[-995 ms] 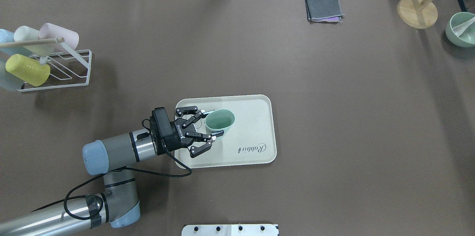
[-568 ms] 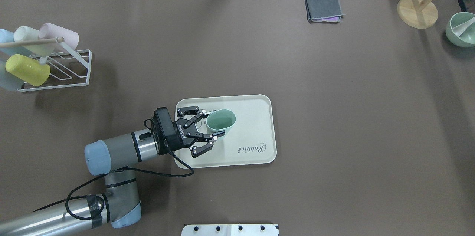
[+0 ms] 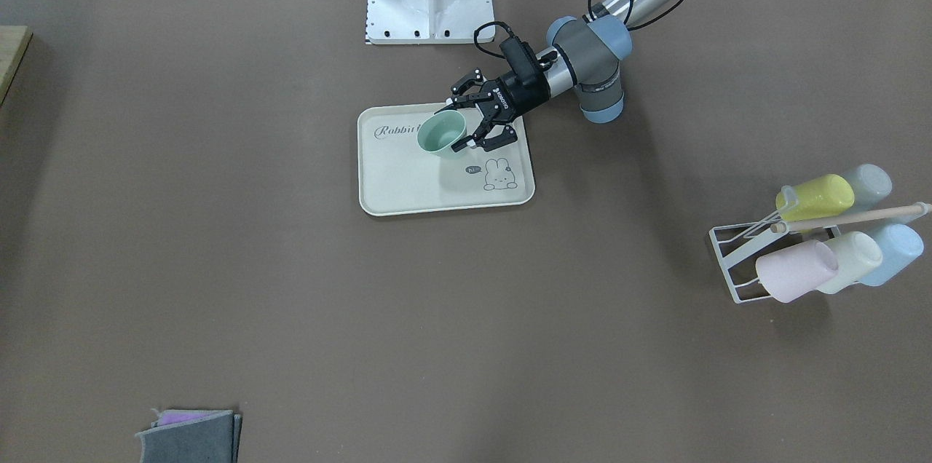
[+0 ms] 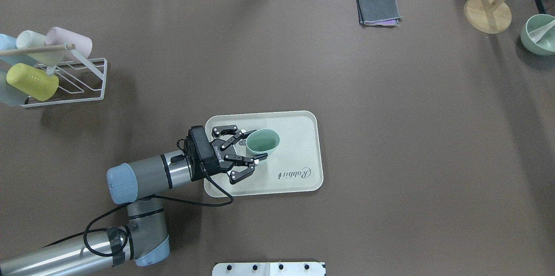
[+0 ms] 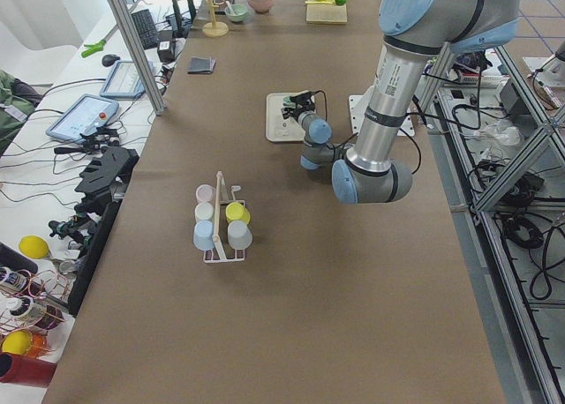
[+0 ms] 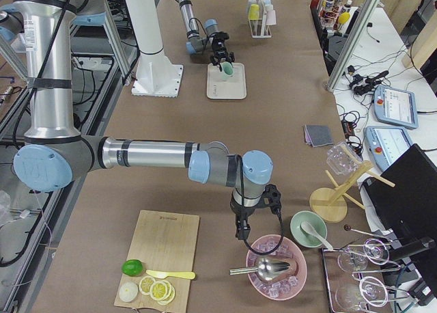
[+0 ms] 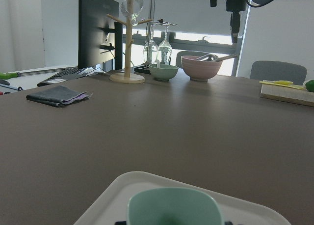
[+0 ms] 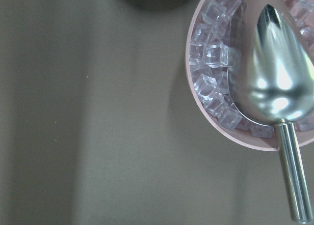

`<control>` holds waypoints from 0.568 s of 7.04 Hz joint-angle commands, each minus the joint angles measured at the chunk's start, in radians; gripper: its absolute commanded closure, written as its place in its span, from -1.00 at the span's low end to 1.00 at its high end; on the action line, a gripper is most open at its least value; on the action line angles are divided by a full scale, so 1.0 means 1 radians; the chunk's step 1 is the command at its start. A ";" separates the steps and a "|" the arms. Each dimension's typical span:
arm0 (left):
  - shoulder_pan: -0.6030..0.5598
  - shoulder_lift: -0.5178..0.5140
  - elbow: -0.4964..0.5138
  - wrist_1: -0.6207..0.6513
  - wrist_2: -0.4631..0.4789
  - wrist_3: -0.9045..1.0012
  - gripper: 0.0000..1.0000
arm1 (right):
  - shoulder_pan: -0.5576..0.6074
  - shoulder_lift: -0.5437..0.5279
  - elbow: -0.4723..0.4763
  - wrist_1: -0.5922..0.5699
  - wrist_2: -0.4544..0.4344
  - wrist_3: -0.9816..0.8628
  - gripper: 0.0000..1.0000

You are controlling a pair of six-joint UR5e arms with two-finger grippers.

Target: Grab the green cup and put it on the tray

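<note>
Reaching level over the tray from the near left, left gripper closed around green cup, right gripper open and empty.

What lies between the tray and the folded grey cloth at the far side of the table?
Nothing: only bare brown table separates the tray from the folded grey cloth, as the overhead view shows.

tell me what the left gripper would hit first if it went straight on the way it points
The green cup, which sits between the fingers of the left gripper. Beyond it the line seems to cross the tray; its height over the tray is unclear.
</note>
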 commanded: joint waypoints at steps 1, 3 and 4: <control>-0.001 0.001 0.002 0.004 0.001 0.009 -0.98 | 0.000 0.003 0.001 0.000 0.002 0.000 -1.00; -0.001 0.009 -0.004 0.004 0.002 0.011 -0.98 | -0.002 0.003 0.001 0.000 0.002 0.000 -1.00; -0.001 0.009 -0.007 0.004 0.002 0.012 -0.98 | -0.002 0.003 0.001 0.000 0.002 0.000 -1.00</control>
